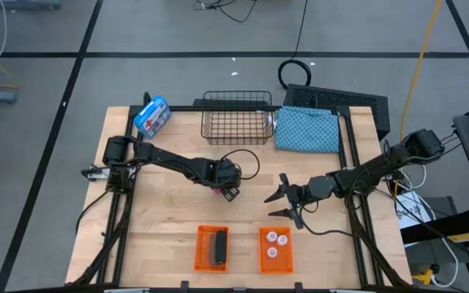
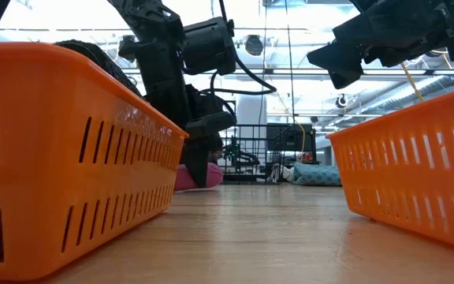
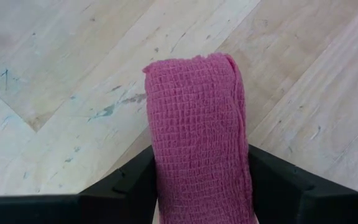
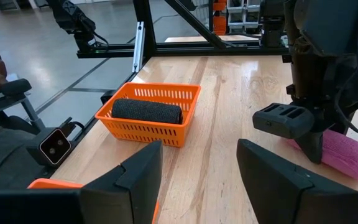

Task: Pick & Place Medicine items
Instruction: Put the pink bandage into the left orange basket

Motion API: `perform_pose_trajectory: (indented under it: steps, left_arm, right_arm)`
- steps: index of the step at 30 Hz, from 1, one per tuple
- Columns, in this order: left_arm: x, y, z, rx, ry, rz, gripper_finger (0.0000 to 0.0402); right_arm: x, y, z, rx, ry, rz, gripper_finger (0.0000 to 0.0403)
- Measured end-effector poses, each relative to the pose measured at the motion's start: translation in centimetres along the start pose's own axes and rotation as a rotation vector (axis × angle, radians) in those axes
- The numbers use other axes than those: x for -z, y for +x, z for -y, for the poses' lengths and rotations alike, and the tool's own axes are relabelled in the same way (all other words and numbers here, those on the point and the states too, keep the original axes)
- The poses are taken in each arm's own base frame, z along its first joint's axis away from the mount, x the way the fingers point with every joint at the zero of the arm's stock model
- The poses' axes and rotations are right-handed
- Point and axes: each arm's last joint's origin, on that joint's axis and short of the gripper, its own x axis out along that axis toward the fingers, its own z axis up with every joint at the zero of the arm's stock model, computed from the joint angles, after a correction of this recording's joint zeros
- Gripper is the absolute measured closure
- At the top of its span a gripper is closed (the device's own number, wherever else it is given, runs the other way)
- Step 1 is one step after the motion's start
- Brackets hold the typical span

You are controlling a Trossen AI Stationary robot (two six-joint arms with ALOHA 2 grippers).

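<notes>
A pink gauze roll [image 3: 194,118] lies on the wooden table near its middle, with my left gripper [image 1: 228,187] over it and shut on it. The black roll [image 4: 146,111] lies in the left orange basket [image 1: 212,248]. Three white bottles [image 1: 273,242] stand in the right orange basket [image 1: 273,262]. My right gripper [image 1: 283,203] hovers open to the right of the pink roll, above the table and touching nothing. The brown piece is out of view. My left gripper pinches the pink roll between its two fingers [image 3: 138,180], one on each long side [image 3: 160,168], so the fingers lie across it. The fingers come from above, pointing down. The low view shows the roll [image 2: 186,177] down at the table top, lying level.
A black wire basket [image 1: 236,116], a blue patterned cloth [image 1: 308,130] and a blue-and-white package [image 1: 151,115] sit along the far edge. Bare wood lies between the grippers and the two orange baskets at the near edge.
</notes>
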Motion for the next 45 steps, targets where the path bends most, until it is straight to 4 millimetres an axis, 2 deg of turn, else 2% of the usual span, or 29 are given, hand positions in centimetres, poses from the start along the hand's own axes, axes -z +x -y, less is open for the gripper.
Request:
perform_pose_trajectory:
  steps: [37, 45]
  left_arm:
    - [0.00, 0.00, 0.02, 0.002, 0.029, 0.001, 0.0188]
    - [0.00, 0.00, 0.03, 0.003, 0.061, 0.000, 0.0188]
  right_arm:
    - [0.06, 0.00, 0.00, 0.001, 0.000, -0.007, 0.0206]
    - [0.26, 0.00, 0.20, 0.058, -0.002, -0.021, 0.0206]
